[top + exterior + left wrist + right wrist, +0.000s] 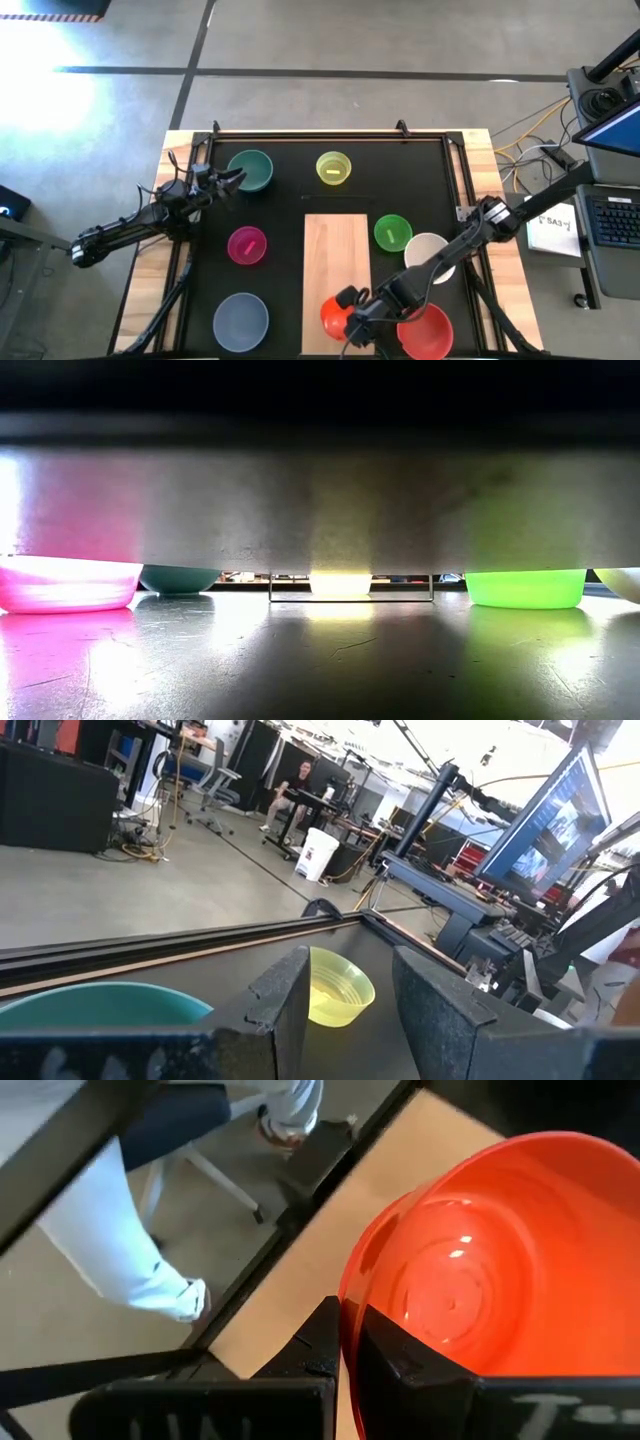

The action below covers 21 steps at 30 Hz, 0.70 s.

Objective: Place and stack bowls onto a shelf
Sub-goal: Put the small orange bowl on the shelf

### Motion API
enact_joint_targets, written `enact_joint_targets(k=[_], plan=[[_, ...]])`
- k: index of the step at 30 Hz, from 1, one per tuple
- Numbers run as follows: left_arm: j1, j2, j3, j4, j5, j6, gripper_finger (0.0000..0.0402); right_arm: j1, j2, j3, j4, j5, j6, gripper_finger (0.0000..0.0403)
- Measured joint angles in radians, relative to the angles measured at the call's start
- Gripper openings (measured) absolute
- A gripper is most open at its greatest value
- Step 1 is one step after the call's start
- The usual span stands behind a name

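Your right gripper (350,308) sits at the near end of the shelf (336,250), jaws clamped on the rim of the orange-red bowl (334,316). The right wrist view confirms it: one finger (310,1345) outside the wall, the other inside, rim pinched between them. That bowl (480,1270) is tilted there, over the pale board; whether it touches the wood you can't tell.

Your left gripper (232,180) is at the far left of the table, just beside the teal bowl (252,170). Its jaws are apart and hold nothing; in the left wrist view the yellow bowl (338,988) shows through the gap between the fingers (285,995), with the teal rim (105,1000) close in front.

Other bowls on the black tabletop (280,200):
- yellow (333,168), far side, beyond the shelf
- magenta bowl (247,245), left of the shelf
- grey-blue bowl (241,321), near left
- bright green bowl (391,232), just right of the shelf
- white bowl (430,250), touching or nearly touching the green one
- red bowl (425,333), near right, partly under your right arm

No other bowl rests on the shelf.
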Motion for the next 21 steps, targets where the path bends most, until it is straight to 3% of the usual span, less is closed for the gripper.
enact_joint_targets(k=[21], plan=[[0.000,0.000,0.000,-0.001,0.000,0.000,0.0126,0.006,0.041,-0.008,0.074,0.005,-0.006,0.0009]])
